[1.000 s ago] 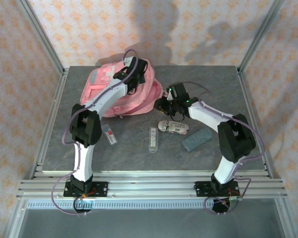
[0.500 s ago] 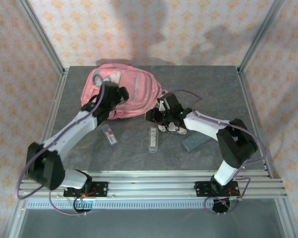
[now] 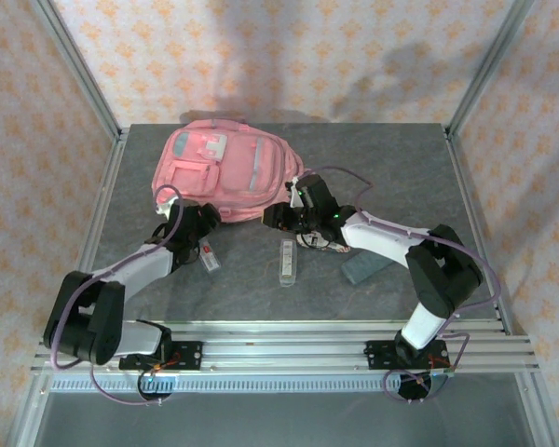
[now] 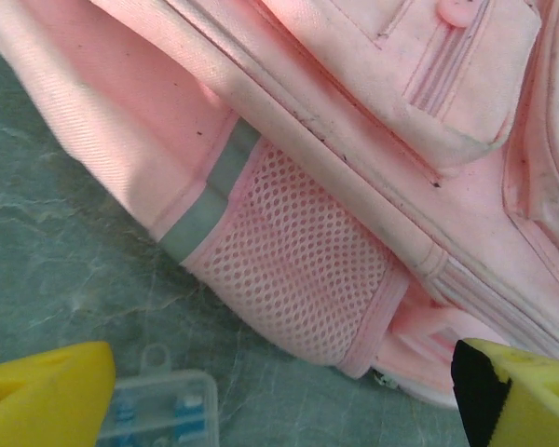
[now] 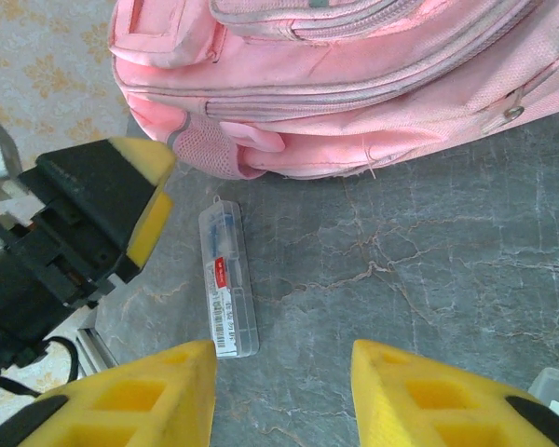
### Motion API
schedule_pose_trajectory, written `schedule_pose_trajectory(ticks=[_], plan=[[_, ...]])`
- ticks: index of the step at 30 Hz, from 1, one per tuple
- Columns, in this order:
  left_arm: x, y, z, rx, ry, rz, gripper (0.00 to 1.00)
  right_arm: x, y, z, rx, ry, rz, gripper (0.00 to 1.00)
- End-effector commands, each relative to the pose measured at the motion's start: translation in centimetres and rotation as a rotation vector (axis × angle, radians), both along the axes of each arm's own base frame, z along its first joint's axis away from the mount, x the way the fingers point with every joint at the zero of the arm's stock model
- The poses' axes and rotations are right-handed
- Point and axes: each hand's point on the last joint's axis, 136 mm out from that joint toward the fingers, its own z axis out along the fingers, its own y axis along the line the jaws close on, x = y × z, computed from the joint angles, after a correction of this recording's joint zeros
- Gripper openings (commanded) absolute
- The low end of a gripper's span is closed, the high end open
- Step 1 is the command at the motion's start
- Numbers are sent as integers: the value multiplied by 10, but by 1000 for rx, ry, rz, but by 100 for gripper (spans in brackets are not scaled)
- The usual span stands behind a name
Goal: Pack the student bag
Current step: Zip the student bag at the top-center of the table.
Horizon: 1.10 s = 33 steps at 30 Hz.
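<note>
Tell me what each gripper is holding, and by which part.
Nothing is held. The left gripper stands open beside the student bag, and the right gripper is open over the table, with nothing between its jaws.

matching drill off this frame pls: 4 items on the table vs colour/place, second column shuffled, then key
Things:
1. student bag
2. small labelled case
3. long clear case
4. block

Colour/place:
A. grey-blue, rightmost loose item
B. red label, leftmost loose item
C. pink, back left part of the table
D. transparent, lengthwise near mid-table

Pairs: 1-C, 2-B, 3-D, 4-A
</note>
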Motion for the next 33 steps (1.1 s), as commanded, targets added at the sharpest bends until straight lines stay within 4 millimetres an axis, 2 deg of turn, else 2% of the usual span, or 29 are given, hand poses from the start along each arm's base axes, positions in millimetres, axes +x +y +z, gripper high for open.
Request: schedule_pose_trajectory(ticks=[1, 7, 11, 14, 16, 19, 23, 26, 30, 33], plan=[[16, 5, 0, -26, -54, 36, 93, 0, 0, 14, 27, -48, -3, 42], [33, 10, -13, -17, -29, 39, 91, 2, 2, 14, 30, -45, -4, 41], [46, 11, -16, 7, -21, 26, 76, 2, 2, 10, 30, -35, -6, 41], [59, 10, -15, 13, -10, 6, 47, 1, 2, 6, 27, -26, -6, 40], [66, 8, -10, 9, -7, -13, 23, 0, 3, 2, 18, -24, -4, 38], [71, -1, 7, -18, -28, -52, 1, -1, 5, -4, -10, -34, 7, 35], [66, -16, 33, -101, -59, -106, 0, -5, 12, -13, -45, -65, 39, 28], [60, -28, 54, -173, -84, -146, 0, -8, 23, -14, -45, -114, 75, 27], [52, -38, 76, -221, -102, -175, 0, -9, 45, -6, -44, -233, 123, 36], [50, -44, 87, -247, -111, -189, 0, -3, 58, -8, -17, -260, 137, 39]])
